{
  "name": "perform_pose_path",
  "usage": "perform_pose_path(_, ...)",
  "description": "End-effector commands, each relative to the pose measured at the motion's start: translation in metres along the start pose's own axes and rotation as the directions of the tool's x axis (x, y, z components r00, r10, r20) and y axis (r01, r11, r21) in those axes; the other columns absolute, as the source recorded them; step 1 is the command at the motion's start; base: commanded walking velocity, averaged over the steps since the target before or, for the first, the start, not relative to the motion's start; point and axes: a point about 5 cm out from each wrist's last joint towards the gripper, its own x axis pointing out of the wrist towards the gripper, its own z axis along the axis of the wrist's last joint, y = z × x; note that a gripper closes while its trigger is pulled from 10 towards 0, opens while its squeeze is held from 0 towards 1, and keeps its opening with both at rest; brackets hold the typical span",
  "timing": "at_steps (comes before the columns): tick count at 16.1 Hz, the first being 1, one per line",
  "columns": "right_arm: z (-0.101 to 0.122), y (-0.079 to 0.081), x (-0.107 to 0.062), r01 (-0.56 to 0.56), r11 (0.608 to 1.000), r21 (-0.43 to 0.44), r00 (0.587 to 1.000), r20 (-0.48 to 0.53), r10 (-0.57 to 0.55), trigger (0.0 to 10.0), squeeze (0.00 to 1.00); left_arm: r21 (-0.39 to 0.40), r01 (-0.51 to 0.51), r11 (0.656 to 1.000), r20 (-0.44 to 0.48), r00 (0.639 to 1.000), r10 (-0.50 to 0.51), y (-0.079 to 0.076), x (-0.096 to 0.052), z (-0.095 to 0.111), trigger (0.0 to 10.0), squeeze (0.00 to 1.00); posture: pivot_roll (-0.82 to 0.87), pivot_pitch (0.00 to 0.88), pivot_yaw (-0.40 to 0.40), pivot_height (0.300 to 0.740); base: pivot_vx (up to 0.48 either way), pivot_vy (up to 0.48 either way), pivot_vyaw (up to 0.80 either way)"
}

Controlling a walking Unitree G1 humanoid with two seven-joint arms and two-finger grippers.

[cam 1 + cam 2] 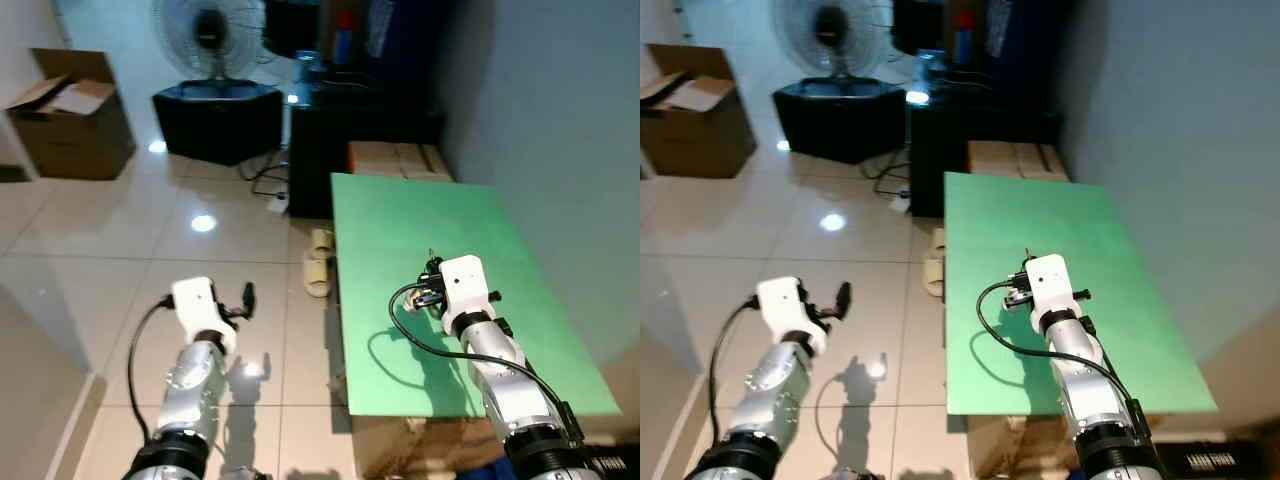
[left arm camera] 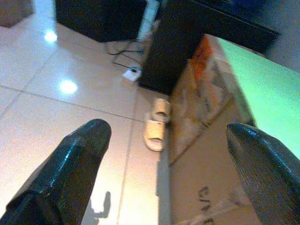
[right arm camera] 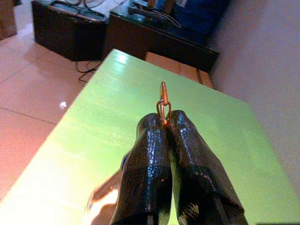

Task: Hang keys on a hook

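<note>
My right gripper [image 1: 432, 266] hovers over the middle of the green table top [image 1: 400, 220], shut on the keys. In the right wrist view the two black fingers [image 3: 154, 159] press together with a brass key ring [image 3: 162, 101] sticking out past their tips; something pale hangs below them, too blurred to name. My left gripper [image 1: 247, 296] is held out over the tiled floor to the left of the table, open with nothing between its fingers [image 2: 75, 159].
A pair of slippers [image 1: 319, 262] lies on the floor by the table's left edge. Cardboard boxes [image 1: 398, 158] and a black cabinet [image 1: 325, 150] stand behind the table. A fan [image 1: 208, 38] on a black stand and an open carton [image 1: 72, 112] stand at the far left.
</note>
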Motion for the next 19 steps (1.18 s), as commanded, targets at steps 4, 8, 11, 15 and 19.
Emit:
perform_pose_path(4, 0.006, -0.011, -0.003, 0.051, 0.999, 0.015, 0.997, 0.055, -0.052, 0.0, 0.00, 0.045, 0.062, 0.997, 0.057, 0.996, -0.064, -0.009, 0.000, 0.008, 10.0, 0.00, -0.18, 0.000, 0.000, 0.740, 0.000, 0.000, 0.00)
perform_pose_path(8, 0.006, -0.012, -0.003, 0.103, 0.992, 0.070, 0.991, 0.075, -0.108, 0.0, 0.00, 0.063, 0.080, 0.995, 0.078, 0.993, -0.085, -0.012, 0.004, 0.017, 10.0, 0.00, -0.18, 0.000, 0.037, 0.740, 0.000, 0.000, 0.00)
perform_pose_path(11, 0.011, -0.003, -0.001, 0.089, 0.992, 0.085, 0.989, 0.107, -0.098, 0.0, 0.00, 0.078, 0.106, 0.991, 0.098, 0.989, -0.114, -0.013, 0.005, 0.025, 10.0, 0.00, -0.18, 0.000, 0.064, 0.740, 0.000, 0.000, 0.00)
perform_pose_path(15, 0.008, 0.003, 0.001, 0.077, 0.993, 0.088, 0.992, 0.095, -0.085, 0.0, 0.00, 0.103, 0.119, 0.987, 0.106, 0.986, -0.130, -0.012, 0.007, 0.031, 10.0, 0.00, -0.17, 0.000, 0.076, 0.740, 0.000, 0.000, 0.00)
perform_pose_path(19, 0.000, 0.010, 0.002, 0.068, 0.993, 0.093, 0.996, 0.049, -0.073, 0.0, 0.00, 0.136, 0.125, 0.983, 0.096, 0.986, -0.138, -0.010, 0.007, 0.032, 10.0, 0.00, -0.16, 0.000, 0.087, 0.740, 0.000, 0.000, 0.00)
